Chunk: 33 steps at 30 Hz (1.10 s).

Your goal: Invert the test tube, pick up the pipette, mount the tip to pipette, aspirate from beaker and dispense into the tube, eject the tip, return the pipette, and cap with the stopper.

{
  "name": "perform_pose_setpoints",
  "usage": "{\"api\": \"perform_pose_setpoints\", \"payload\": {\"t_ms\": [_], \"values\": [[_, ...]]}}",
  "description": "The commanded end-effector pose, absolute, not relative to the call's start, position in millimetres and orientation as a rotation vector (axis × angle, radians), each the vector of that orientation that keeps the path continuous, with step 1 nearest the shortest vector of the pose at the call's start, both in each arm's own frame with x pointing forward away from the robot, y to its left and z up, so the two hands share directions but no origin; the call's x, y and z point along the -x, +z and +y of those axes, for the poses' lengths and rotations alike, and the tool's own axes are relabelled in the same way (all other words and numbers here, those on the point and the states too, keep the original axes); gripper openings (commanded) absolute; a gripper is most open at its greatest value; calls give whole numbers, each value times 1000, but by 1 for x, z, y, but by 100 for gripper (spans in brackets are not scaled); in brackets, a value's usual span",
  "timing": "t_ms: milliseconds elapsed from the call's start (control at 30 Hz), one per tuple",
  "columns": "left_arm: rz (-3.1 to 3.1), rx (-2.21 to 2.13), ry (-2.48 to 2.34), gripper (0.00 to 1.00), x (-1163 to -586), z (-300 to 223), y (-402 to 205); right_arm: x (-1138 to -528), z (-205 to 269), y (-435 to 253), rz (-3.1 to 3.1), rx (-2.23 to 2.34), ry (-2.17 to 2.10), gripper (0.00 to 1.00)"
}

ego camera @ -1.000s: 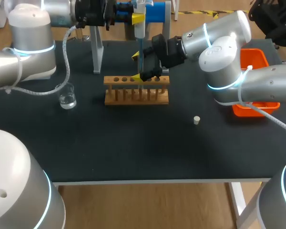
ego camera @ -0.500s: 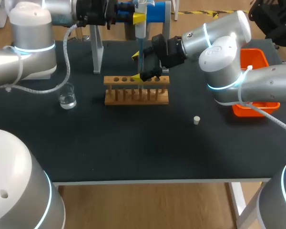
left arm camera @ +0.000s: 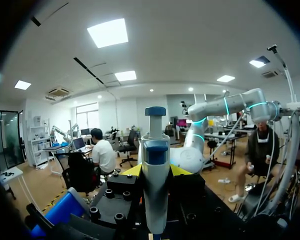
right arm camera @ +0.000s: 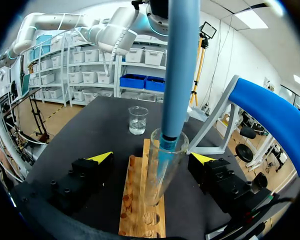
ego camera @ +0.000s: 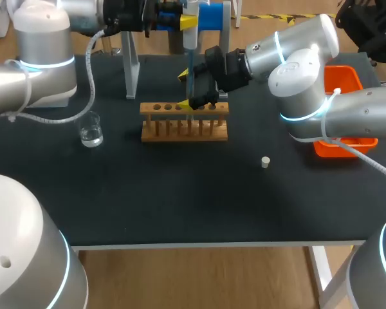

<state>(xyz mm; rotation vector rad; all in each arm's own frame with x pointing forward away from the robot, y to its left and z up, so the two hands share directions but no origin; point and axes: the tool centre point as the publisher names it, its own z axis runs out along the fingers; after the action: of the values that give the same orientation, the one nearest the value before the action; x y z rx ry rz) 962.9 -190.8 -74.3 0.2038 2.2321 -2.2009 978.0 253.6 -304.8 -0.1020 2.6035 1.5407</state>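
A white-and-blue pipette (left arm camera: 155,165) stands upright in my left gripper (left arm camera: 155,171), which is shut on its body high over the table's back (ego camera: 188,23). Its long blue tip (right arm camera: 180,70) reaches down into the mouth of a clear test tube (right arm camera: 162,170) standing in the wooden rack (ego camera: 184,122). My right gripper (right arm camera: 152,159) is open, its yellow-tipped fingers wide on either side of the tube without touching it. The beaker (ego camera: 91,131) with clear liquid sits left of the rack. A small white stopper (ego camera: 265,162) lies right of it.
A pipette stand (ego camera: 132,64) with a blue holder (ego camera: 212,16) rises behind the rack. An orange bin (ego camera: 344,109) sits at the right edge under my right arm. The rack (right arm camera: 142,210) has several empty holes.
My left gripper with the pipette has shifted very slightly up and back. The right arm, tube and rack have stayed put.
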Motion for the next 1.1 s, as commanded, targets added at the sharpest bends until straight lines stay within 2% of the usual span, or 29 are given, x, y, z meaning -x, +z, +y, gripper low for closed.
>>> {"api": "perform_pose_setpoints", "payload": {"t_ms": [33,1100], "values": [[2246,-214,-2197,0,-966,-191,-72,-978,253,-304,2603,102,1540,100],[2260,-204,-2200,0,-967,-192,-74,-977,244,-303,2598,91,1550,100]]}}
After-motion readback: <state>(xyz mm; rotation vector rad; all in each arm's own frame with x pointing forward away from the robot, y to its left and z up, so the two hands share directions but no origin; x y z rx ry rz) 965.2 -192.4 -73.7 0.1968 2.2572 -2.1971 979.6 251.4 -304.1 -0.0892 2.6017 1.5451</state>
